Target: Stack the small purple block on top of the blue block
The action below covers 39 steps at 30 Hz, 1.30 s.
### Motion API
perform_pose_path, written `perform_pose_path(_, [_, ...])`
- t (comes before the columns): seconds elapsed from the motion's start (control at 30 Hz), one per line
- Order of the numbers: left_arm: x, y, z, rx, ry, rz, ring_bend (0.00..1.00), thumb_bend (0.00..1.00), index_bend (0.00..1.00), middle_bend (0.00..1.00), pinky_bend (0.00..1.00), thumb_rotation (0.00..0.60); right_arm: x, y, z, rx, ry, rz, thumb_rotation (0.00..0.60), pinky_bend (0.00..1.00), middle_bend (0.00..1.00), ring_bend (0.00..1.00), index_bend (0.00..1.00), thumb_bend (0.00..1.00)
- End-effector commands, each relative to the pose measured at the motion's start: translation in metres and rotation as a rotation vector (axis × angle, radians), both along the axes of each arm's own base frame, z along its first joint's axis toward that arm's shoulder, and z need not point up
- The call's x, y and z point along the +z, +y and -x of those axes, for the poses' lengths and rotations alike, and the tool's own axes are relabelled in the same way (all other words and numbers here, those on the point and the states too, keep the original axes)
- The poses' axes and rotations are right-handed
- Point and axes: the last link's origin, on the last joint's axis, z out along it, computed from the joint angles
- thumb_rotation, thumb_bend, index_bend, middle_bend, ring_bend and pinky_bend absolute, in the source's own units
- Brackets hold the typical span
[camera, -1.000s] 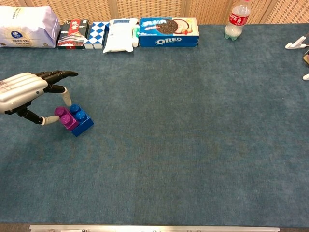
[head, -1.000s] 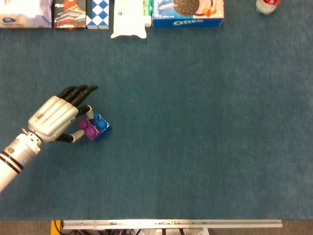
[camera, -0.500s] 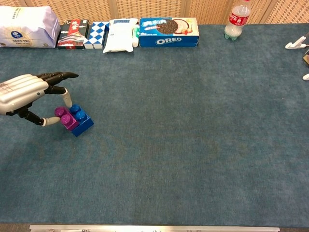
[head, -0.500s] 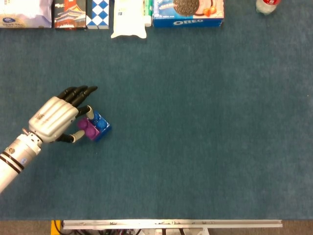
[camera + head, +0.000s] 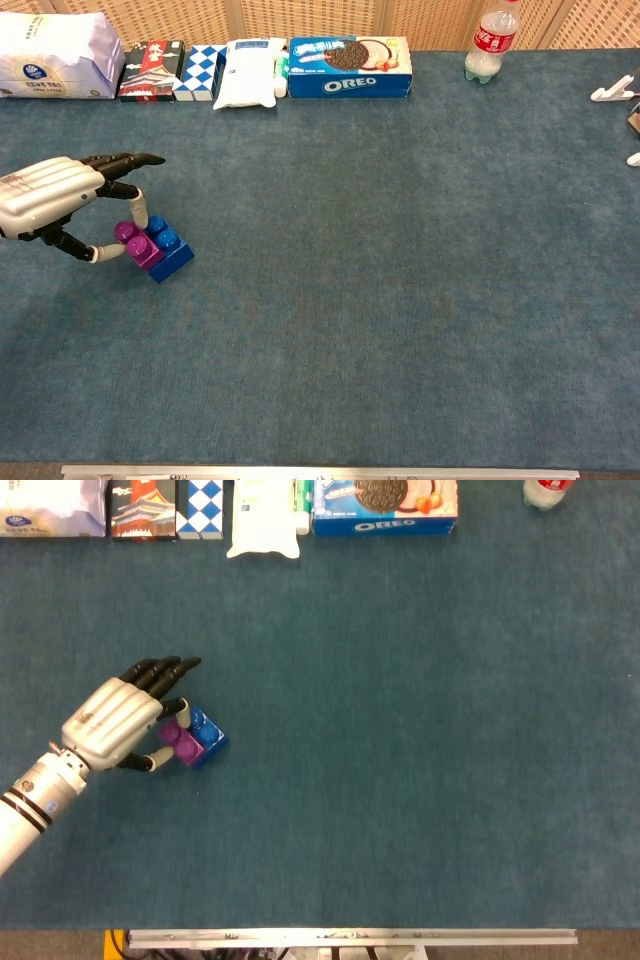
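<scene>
My left hand (image 5: 55, 195) sits low over the left part of the blue-green table (image 5: 400, 300), its silver back turned upward, and its forearm (image 5: 35, 800) runs off the lower left edge in the head view. The upper fingers (image 5: 160, 668) are stretched forward and lie close together, pointing right and touching nothing. Below them, my thumb and one finger close from either side on the small purple block (image 5: 135, 243); their pale tips meet its left and rear faces in the chest view, so I record a pinch on that block. The small purple block (image 5: 178, 742) rests on the left half of the blue block (image 5: 205, 738), studs up, with the right half of the blue block (image 5: 168, 252) left uncovered and showing its own studs. The pair stands on the cloth just right of my palm, set at an angle to the table edge. I cannot tell whether the purple block is pressed fully home. Along the far edge, from left to right, stand a white bag (image 5: 55, 55), a dark carton (image 5: 150, 57), a blue-and-white checked box (image 5: 201, 58), a white pouch (image 5: 246, 73), an Oreo box (image 5: 348, 67) and a clear bottle (image 5: 493, 42) with a red label. My right hand's fingertips appear at the right edge of the chest view.
</scene>
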Motion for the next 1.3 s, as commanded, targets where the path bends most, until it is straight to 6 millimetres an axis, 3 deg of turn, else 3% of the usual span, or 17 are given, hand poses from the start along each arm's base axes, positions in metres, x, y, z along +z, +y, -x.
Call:
perform_pose_path(0.03, [-0.0001, 0.0, -0.0001, 0.0, 0.0, 0.0, 0.0, 0.28, 0.43, 0.0, 0.1, 0.6, -0.0001, 0.0002, -0.0001, 0.0, 0.0, 0.0, 0.6, 0.16, 0.32, 0.21, 0.37, 0.55])
perform_pose_path(1.3, [-0.0005, 0.0038, -0.001, -0.004, 0.035, 0.002, 0.0, 0.28, 0.47, 0.0, 0.1, 0.6, -0.0001, 0.0, -0.0002, 0.0, 0.0, 0.0, 0.6, 0.16, 0.32, 0.21, 0.37, 0.55])
